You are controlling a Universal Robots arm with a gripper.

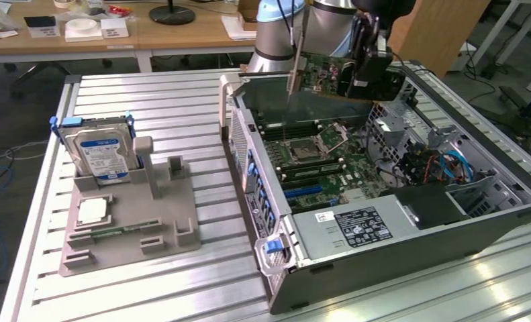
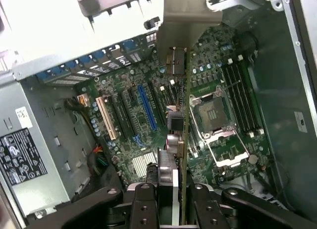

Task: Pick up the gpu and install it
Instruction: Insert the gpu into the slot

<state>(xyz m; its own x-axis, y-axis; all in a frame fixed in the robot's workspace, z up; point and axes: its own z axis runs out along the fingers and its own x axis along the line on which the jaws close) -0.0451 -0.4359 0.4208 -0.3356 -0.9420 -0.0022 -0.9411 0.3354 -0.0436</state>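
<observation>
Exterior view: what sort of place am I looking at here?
Probably a robotics lab or test workshop: a robot arm holds a gpu over an open computer case lying on a slatted metal table, with cluttered office desks behind.

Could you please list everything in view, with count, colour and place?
gpu: one, green with silvery bracket, held above the open case.
computer case: one, dark grey, exterior view's right, on the table.
motherboard: one, green, inside the case.
power supply: one, silver, inside the case.
hard drive: one, silver and blue, upright in the holder.
holder: one, grey, exterior view's left, on the table.
table: one, silvery, slatted, under everything.
arm: one, grey, behind the case.
end effector: one, black, shut on the gpu.
</observation>
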